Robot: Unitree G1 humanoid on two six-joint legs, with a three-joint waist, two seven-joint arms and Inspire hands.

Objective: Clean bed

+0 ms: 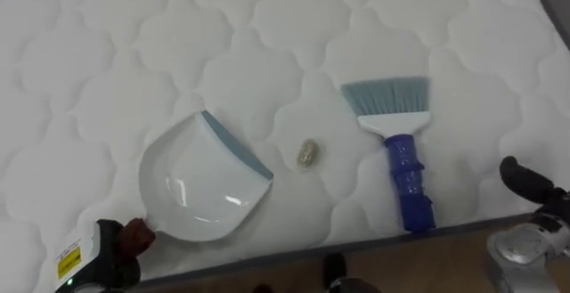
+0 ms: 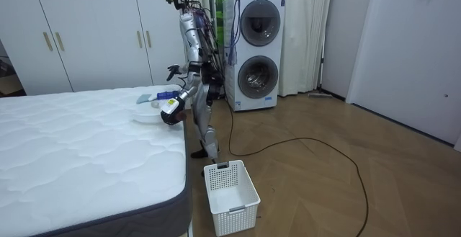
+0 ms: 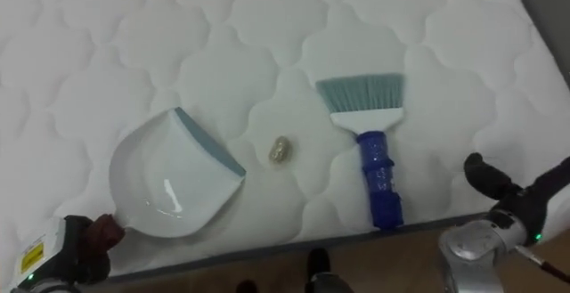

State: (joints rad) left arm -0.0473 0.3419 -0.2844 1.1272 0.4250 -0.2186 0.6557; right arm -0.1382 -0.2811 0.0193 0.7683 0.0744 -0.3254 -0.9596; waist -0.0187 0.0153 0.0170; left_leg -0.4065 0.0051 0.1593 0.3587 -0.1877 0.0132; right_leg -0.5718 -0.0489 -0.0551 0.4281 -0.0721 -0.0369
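Bed (image 1: 107,44) — crumb (image 1: 307,153) nr dustpan (image 1: 200,191) lip.

The robot stands upright with both arms bent at the elbow and reaching forward. Its left hand (image 1: 114,247) hangs low, wrist angled down. Its right hand (image 1: 522,178) is held higher, dark fingers straight and relaxed, holding nothing.

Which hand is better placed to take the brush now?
Right. The brush lies on the robot's right, its blue handle pointing to the near edge of the bed, beside the right hand; the left hand is by the dustpan.
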